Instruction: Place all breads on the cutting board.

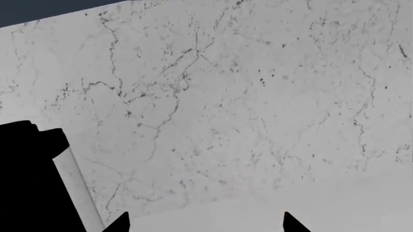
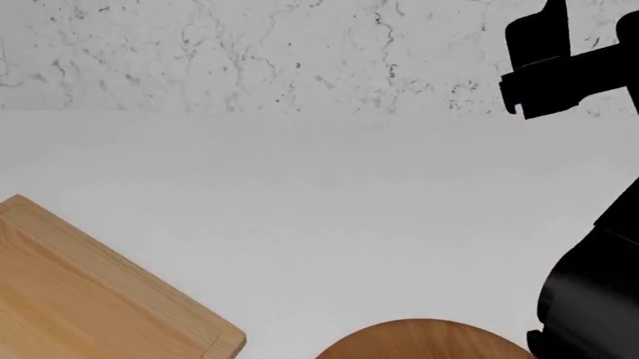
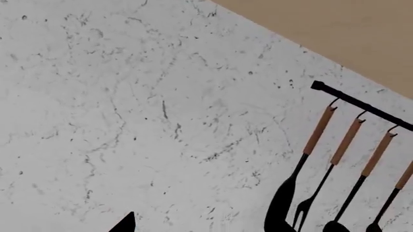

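No breads show in any view. A corner of the light pine cutting board [image 2: 80, 299] with its grooved border lies at the lower left of the head view, with nothing on the part that shows. My left gripper [image 1: 205, 224] is open and empty, its two black fingertips wide apart, facing the marble wall. My right gripper [image 3: 206, 226] is also raised toward the wall. One fingertip [image 3: 125, 223] shows far out to the side, and the other is lost against dark hanging utensils. My right arm [image 2: 589, 292] fills the head view's right edge.
A round darker wooden plate [image 2: 429, 342] peeks in at the head view's bottom edge. The white counter [image 2: 330, 217] runs back to a marble wall [image 2: 250, 52]. A black rail with several hanging utensils [image 3: 348, 145] is on that wall.
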